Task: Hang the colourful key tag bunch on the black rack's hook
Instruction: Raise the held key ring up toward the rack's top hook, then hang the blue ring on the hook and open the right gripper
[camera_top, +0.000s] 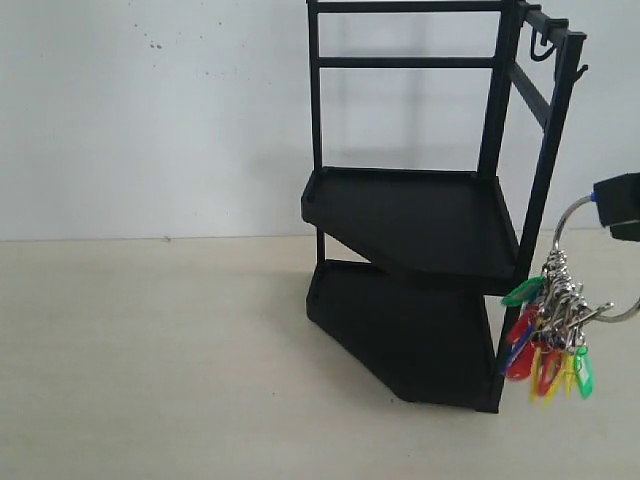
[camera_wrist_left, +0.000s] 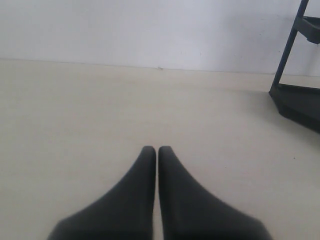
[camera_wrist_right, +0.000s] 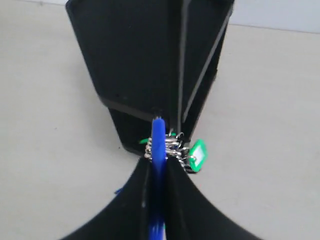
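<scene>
The colourful key tag bunch (camera_top: 551, 335) hangs in the air just right of the black rack (camera_top: 420, 220), its steel ring (camera_top: 566, 222) held by my right gripper (camera_top: 615, 208) at the frame's right edge. Red, yellow, green and blue tags dangle below the clips. In the right wrist view my right gripper (camera_wrist_right: 159, 162) is shut on the blue-covered part of the ring, with clips, a green tag (camera_wrist_right: 197, 154) and the rack (camera_wrist_right: 150, 65) beyond. A hook (camera_top: 541, 46) sits on the rack's top rail, well above the bunch. My left gripper (camera_wrist_left: 157, 150) is shut on nothing over bare table.
The rack's lower tray corner (camera_wrist_left: 299, 102) shows at the far side of the left wrist view. A white wall (camera_top: 150, 110) stands behind the beige table (camera_top: 150, 360).
</scene>
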